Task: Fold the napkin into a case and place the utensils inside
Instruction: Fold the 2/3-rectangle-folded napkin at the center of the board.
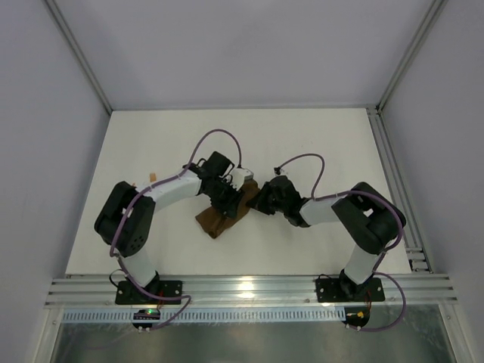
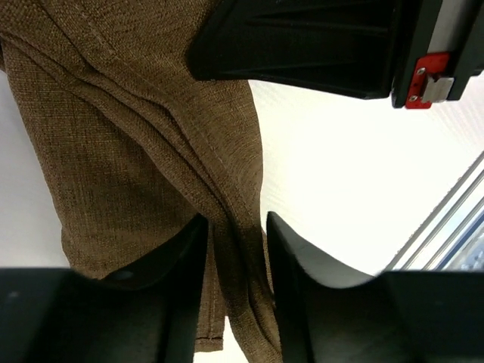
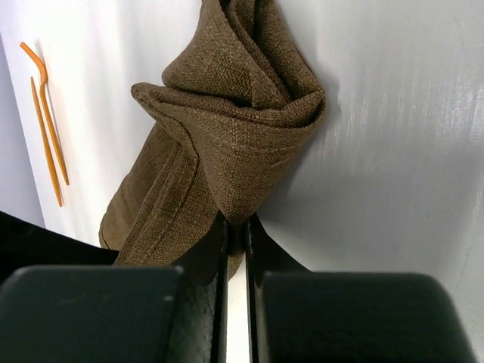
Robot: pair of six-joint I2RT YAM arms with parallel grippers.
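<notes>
My R tool (image 3: 235,225) is clenched on a fold of the napkin (image 3: 227,128), brown coarse-weave cloth bunched on the white desk (image 3: 393,151); L tool (image 2: 233,227) part open, astride a crease; thin orange utensils (image 3: 47,125) lie apart.

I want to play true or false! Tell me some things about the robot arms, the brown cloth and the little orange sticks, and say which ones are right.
1. The napkin is dark brown. True.
2. The right arm's jaws are shut on a fold of the napkin. True.
3. The utensils are tucked inside the napkin. False: they lie on the table, off to one side of it and not touching.
4. The napkin is spread out flat. False: it is bunched into thick folds.
5. Some cloth sits between the left arm's jaws. True.
</notes>
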